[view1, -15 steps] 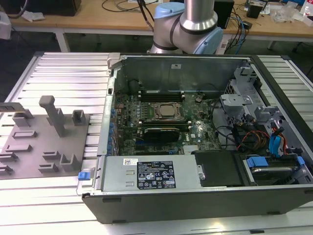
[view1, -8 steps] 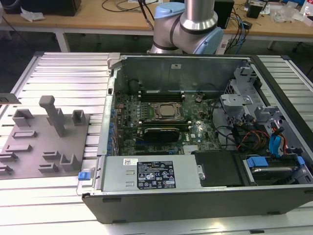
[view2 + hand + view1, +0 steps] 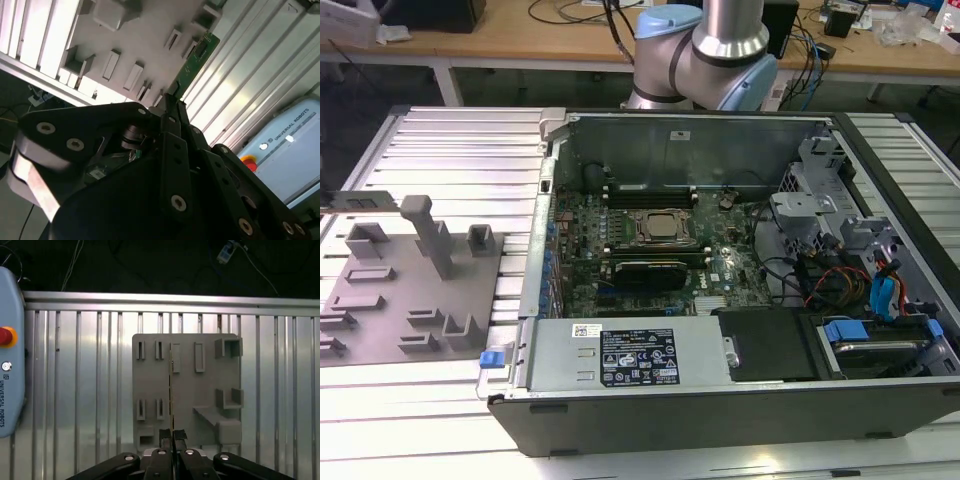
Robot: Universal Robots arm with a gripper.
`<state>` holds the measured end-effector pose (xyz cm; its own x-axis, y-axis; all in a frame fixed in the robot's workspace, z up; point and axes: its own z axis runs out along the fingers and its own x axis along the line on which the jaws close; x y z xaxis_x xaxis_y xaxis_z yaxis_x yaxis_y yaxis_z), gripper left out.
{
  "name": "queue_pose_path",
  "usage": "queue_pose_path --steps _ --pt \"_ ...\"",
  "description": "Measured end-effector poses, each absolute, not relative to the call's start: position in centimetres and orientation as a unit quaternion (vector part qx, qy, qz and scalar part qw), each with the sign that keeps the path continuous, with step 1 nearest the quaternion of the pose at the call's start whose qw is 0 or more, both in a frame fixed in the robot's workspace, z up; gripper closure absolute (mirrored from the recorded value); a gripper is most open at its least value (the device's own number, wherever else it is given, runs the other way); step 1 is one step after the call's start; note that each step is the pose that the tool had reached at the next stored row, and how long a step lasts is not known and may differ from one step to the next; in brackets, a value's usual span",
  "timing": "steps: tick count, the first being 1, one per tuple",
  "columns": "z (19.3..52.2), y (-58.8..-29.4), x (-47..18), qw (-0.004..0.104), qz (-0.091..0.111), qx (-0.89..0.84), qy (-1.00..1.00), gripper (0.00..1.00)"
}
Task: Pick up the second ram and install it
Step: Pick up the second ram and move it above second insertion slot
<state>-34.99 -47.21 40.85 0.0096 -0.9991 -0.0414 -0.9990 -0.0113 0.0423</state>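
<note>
1. The gripper (image 3: pixel 172 436) (image 3: pixel 170 102) has its two black fingers (image 3: pixel 161 456) pressed together on the second ram (image 3: pixel 171 390) (image 3: pixel 197 57). The jaws are closed and clamp one end of the stick.
2. In the second wrist view the ram is a long green board that reaches out straight from the fingertips. In the first wrist view it is seen from its edge, as a thin dark line.
3. Behind the ram in both wrist views lies the gray holder plate (image 3: pixel 205 390) (image 3: pixel 125 45) with its moulded slots and blocks. The ram is lined up over the middle part of this plate. Whether it touches the plate I cannot tell from these two views.
4. The plate rests flat on a table (image 3: pixel 450 150) (image 3: pixel 75 390) made of ribbed, shiny metal profiles that run in parallel.
5. In the exterior view the plate (image 3: pixel 390 330) is on that view's left, just beside an open computer case (image 3: pixel 720 410) which lies on the same table. Inside the case the motherboard (image 3: pixel 720 265) with the processor socket (image 3: pixel 655 228) is seen.
6. A light blue teach pendant (image 3: pixel 10 385) (image 3: pixel 290 145) with a red button (image 3: pixel 5 336) lies on the table, well apart from the plate.
7. The robot arm (image 3: pixel 700 60) stands behind the case. Behind it are wooden workbenches (image 3: pixel 520 30) with hanging cables (image 3: pixel 810 70). The floor (image 3: pixel 150 265) beyond the table edge is dark.
</note>
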Motion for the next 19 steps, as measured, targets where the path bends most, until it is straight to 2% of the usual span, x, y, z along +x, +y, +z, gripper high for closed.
queue_pose_path --steps 12,15,19 --pt "40.8 -47.2 -22.7 0.003 -0.032 0.71 -0.703 0.87" --pt "40.8 -47.0 -20.1 0.009 -0.028 0.71 -0.703 0.87" --pt "40.8 -46.4 -17.3 0.012 -0.03 0.71 -0.703 0.87"
